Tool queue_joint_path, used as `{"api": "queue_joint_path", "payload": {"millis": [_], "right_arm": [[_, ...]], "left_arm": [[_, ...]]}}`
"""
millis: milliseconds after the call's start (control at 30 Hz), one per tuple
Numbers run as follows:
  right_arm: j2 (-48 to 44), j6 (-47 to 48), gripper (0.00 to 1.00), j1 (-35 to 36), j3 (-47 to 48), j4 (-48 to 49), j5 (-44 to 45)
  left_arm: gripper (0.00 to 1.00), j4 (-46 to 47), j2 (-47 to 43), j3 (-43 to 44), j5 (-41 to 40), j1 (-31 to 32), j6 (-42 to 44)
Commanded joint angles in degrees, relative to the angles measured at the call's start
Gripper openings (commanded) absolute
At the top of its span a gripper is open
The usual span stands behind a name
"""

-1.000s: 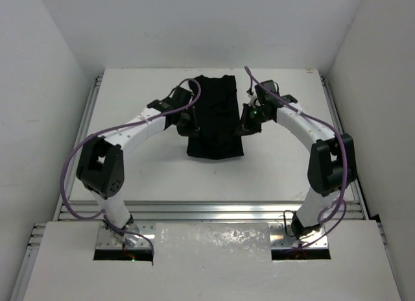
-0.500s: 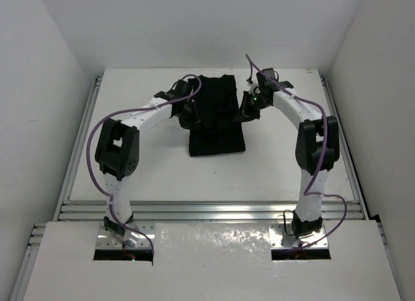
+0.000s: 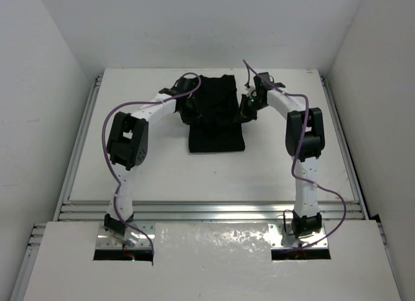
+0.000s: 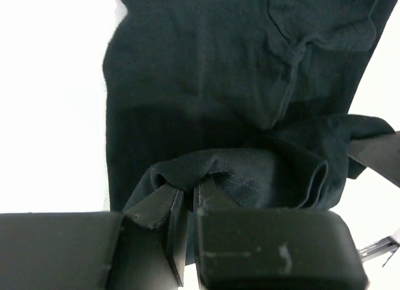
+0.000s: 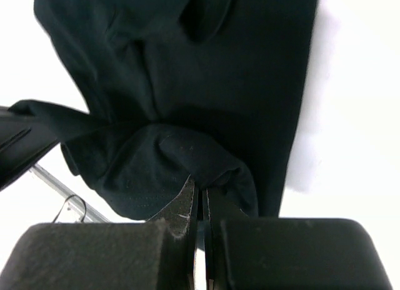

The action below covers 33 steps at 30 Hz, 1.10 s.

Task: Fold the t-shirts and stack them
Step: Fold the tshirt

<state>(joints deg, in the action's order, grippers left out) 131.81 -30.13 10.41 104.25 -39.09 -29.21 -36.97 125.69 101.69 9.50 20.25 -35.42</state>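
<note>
Black t-shirt (image 3: pixel 217 137) cloth is seen lying as a narrow lengthwise strip on the far middle of the white table (image 3: pixel 162 178), well beyond the two arm bases at the near edge. Its near hem is spread flat and is left uncovered by either arm. Farther along, about midway up the strip, the garment is flanked by both arms, which are curved inward from the sides with purple cables (image 3: pixel 107 126) looped along them. The left gripper (image 3: pixel 191 109) is set at the left edge of the cloth and the right gripper (image 3: pixel 244 113) at the right edge. From the left wrist, the left gripper (image 4: pixel 187 193) is shown with its jaws drawn almost together, a raised fold of the t-shirt (image 4: pixel 187 71) being pinched between the tips above the flat layer beneath. From the right wrist, the right gripper (image 5: pixel 200 187) is shown with its jaws pressed tight, a bunched fold of the t-shirt (image 5: pixel 237 65) being clamped between them. The lifted cloth is stretched as a rumpled ridge between the two grippers. Beyond them, the far part of the garment is laid flat, close to the table's back edge.
</note>
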Motion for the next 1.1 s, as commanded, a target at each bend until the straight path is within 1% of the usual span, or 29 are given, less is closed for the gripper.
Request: {"api": "queue_joint_path", "payload": {"millis": [0, 100, 167, 200, 233, 267, 300, 367, 433, 467, 500, 533, 600, 633, 700, 733, 767, 800, 833, 867, 900, 933, 967, 1000, 1033, 1067], "right_arm": [[0.99, 0.86, 0.00, -0.66, 4.82, 0.77, -1.11], [0.73, 0.16, 0.01, -1.10, 3.86, 2.44, -0.76], [1.08, -0.10, 0.04, -1.54, 3.95, 3.49, -0.85], [2.04, -0.28, 0.11, -1.62, 4.73, 3.67, -1.11], [2.66, -0.11, 0.14, -1.71, 5.52, 2.98, -1.28], [3.45, 0.07, 0.18, -1.80, 6.49, 2.62, -1.55], [4.06, -0.10, 0.28, -2.06, 7.71, 2.44, -1.90], [3.90, -0.89, 0.39, -2.33, 8.25, 2.79, -1.81], [2.59, -2.82, 0.63, -3.20, 8.16, 4.89, -3.74], [2.23, -3.53, 0.65, -3.47, 8.60, 5.42, -4.36], [1.88, -4.58, 0.76, -3.65, 9.82, 5.95, -5.49], [1.70, -4.85, 0.99, -3.73, 10.79, 5.96, -5.50], [1.09, -4.85, 0.99, -3.82, 12.12, 6.13, -7.51], [0.56, -4.85, 0.99, -3.56, 11.34, 6.39, -8.40], [-4.26, -4.67, 0.99, -3.21, 3.37, 10.86, -9.37], [-9.24, -5.02, 0.99, -3.21, -1.02, 17.49, -9.46], [-11.46, -6.07, 0.99, -3.21, -8.63, 20.69, -9.98], [-13.14, -6.34, 0.99, -3.03, -11.15, 24.72, -11.38], [-14.20, -6.61, 0.99, -2.95, -13.17, 25.98, -13.05], [-15.43, -6.96, 0.99, -2.77, -16.15, 26.52, -14.80], [-16.05, -6.70, 0.93, -1.81, -17.49, 26.35, -16.47], [-16.93, -6.52, 0.85, -1.37, -21.85, 27.39, -17.19], [-19.37, -7.39, 0.70, -0.93, -25.03, 29.32, -17.72], [-20.61, -8.79, 0.51, -0.14, -28.28, 36.56, -18.68], [-21.06, -11.15, 0.37, 0.04, -32.40, 38.89, -18.86], [-19.67, -12.22, 0.13, 0.04, -33.14, 41.70, -19.91]], "left_arm": [[0.00, 2.34, 0.08, 2.20, -0.97, -1.00, -2.02], [0.00, 2.96, 0.52, 2.28, -0.97, -1.44, -2.90], [0.00, 3.48, 1.13, 2.37, -0.71, -1.97, -3.69], [0.00, 3.66, 1.31, 2.63, -0.10, -2.40, -3.87], [0.03, 3.49, 1.75, 2.90, 0.08, -2.50, -4.39], [0.17, 3.48, 1.75, 2.99, 0.17, -2.58, -4.57], [0.22, 3.66, 1.75, 3.25, 0.08, -2.67, -4.83], [0.29, 4.18, 0.97, 3.43, -0.01, -2.76, -5.01], [0.33, 6.37, -0.17, 3.52, 0.17, -3.02, -5.01], [0.37, 7.43, -1.49, 3.60, 0.61, -3.11, -4.84], [0.43, 9.88, -2.11, 3.78, 1.65, -3.37, -4.75], [0.44, 10.68, -2.72, 4.21, 2.10, -3.55, -4.40], [0.45, 12.18, -4.31, 5.53, 1.06, -3.55, -3.87], [0.46, 12.45, -5.01, 5.54, 0.18, -3.55, -3.69], [0.46, 15.33, -8.17, 2.65, -0.71, -3.38, -2.91], [0.42, 16.65, -11.05, -1.54, -0.62, -3.11, -2.55], [0.40, 19.37, -12.56, -3.67, -0.10, -2.68, -2.20], [0.37, 20.18, -13.88, -5.87, 0.17, -2.41, -1.24], [0.23, 20.27, -15.89, -9.02, 0.52, -2.15, -1.14], [0.18, 20.18, -16.61, -10.36, 1.57, -1.54, -1.23], [0.12, 19.84, -17.31, -11.76, 2.27, -1.18, -1.32], [0.00, 19.40, -18.80, -14.56, 1.93, -0.66, -1.58], [0.00, 19.74, -19.68, -16.24, 1.75, 0.48, -2.10], [0.00, 20.61, -20.91, -18.00, 2.10, 1.10, -2.28], [0.00, 21.58, -21.10, -21.06, 2.45, 1.89, -2.46], [0.00, 23.59, -20.92, -22.14, 3.07, 2.07, -2.98]]}}
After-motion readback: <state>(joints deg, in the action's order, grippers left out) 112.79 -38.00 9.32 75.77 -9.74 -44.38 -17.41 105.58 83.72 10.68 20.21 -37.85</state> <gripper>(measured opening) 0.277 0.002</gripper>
